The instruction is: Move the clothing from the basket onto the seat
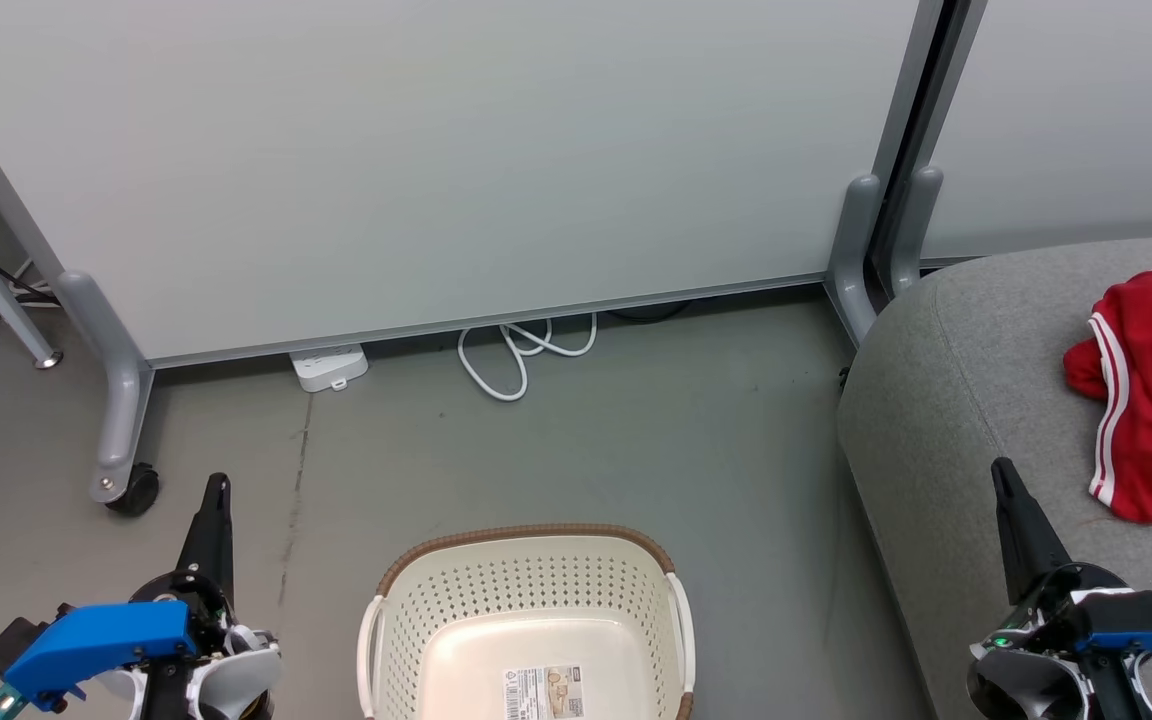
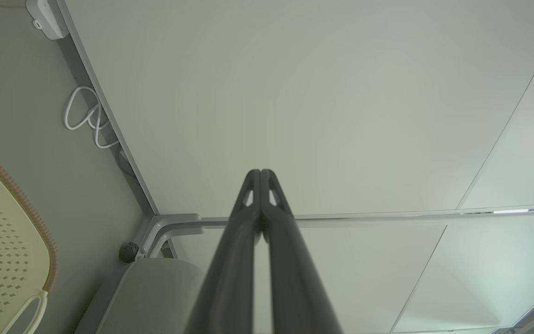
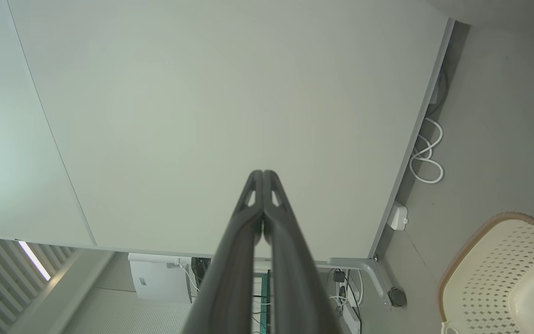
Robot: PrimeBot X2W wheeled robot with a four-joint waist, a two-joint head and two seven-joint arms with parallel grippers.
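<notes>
1. The left gripper (image 1: pixel 218 490) has two long dark fingers (image 2: pixel 232 260). They are shut tight, tip to tip, and hold nothing.
2. The right gripper (image 1: pixel 1002 470) has two long dark fingers (image 3: pixel 290 260) too. They are also pressed together with nothing between them.
3. The left gripper points up over the smooth grey floor (image 1: pixel 636 450). It is to the left of the cream-white plastic basket with little holes and a brown rim (image 1: pixel 526 535), and does not touch it.
4. The right gripper shows in front of the big grey cloth seat with round edges (image 1: pixel 946 400).
5. The soft red clothing with thin white stripes (image 1: pixel 1151 400) lies in a crumpled heap on top of the seat. It is up and to the right of the right gripper's tip and apart from it.
6. The basket stands on the floor between the two grippers, just left of the seat. A paper label (image 1: pixel 544 692) sits on its bare bottom.
7. Behind it all stands a tall pale panel wall (image 1: pixel 436 150). At its foot are a looped white cord (image 1: pixel 521 360) and a small white power box (image 1: pixel 329 367).
</notes>
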